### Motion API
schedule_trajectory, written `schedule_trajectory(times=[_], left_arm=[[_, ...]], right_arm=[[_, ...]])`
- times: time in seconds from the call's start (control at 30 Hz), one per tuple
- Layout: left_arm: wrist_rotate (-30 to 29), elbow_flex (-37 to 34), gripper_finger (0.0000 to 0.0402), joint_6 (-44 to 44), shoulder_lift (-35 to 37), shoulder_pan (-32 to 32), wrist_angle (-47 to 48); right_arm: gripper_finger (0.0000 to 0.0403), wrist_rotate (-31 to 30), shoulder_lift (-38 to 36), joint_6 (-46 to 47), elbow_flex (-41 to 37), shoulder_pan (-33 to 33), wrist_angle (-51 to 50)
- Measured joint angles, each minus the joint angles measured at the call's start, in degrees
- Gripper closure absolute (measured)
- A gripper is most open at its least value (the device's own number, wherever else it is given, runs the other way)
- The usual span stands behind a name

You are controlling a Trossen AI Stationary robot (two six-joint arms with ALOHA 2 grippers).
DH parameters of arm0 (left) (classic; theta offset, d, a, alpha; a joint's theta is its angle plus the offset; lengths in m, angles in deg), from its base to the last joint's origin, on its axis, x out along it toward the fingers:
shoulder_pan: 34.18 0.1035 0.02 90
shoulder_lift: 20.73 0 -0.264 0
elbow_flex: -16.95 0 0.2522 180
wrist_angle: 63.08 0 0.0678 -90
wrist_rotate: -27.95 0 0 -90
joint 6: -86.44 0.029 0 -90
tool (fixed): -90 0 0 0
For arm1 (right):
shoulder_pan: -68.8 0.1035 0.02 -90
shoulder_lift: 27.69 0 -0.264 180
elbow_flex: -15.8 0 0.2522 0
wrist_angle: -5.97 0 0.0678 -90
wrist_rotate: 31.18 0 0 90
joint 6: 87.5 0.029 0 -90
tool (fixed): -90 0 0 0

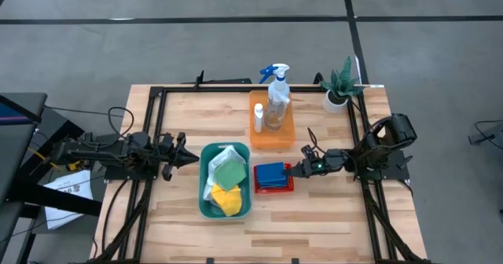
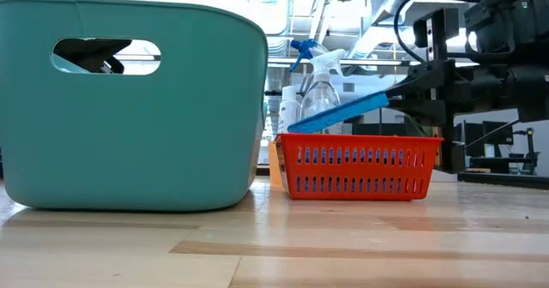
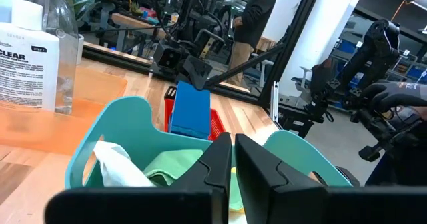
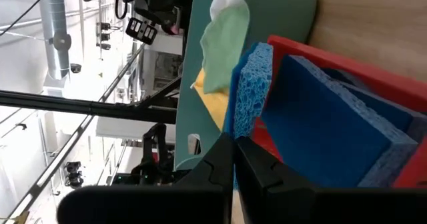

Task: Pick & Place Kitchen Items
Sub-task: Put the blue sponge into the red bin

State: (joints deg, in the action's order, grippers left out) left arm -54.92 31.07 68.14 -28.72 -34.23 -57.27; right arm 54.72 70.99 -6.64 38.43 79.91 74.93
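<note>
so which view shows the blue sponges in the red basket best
The right wrist view: the blue sponges are large in the frame, their texture clear, in the red basket. The high view shows them small from above, the low view only one tilted sponge edge above the rim, the left wrist view one sponge upright.

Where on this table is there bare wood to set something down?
Bare wood lies along the near edge, in front of the teal bin and red basket, and at the far-left corner, left of the orange tray. The middle is crowded: bin, basket and tray sit close together, flanked by the left gripper and right gripper.
</note>
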Motion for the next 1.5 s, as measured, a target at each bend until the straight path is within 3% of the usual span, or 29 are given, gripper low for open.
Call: schedule_trajectory(times=[1.5], left_arm=[[0.0,0.0,0.0385,0.0,0.0,0.0,0.0]], right_arm=[[0.0403,-0.5,0.0,1.8,-1.5,1.7,-1.2]])
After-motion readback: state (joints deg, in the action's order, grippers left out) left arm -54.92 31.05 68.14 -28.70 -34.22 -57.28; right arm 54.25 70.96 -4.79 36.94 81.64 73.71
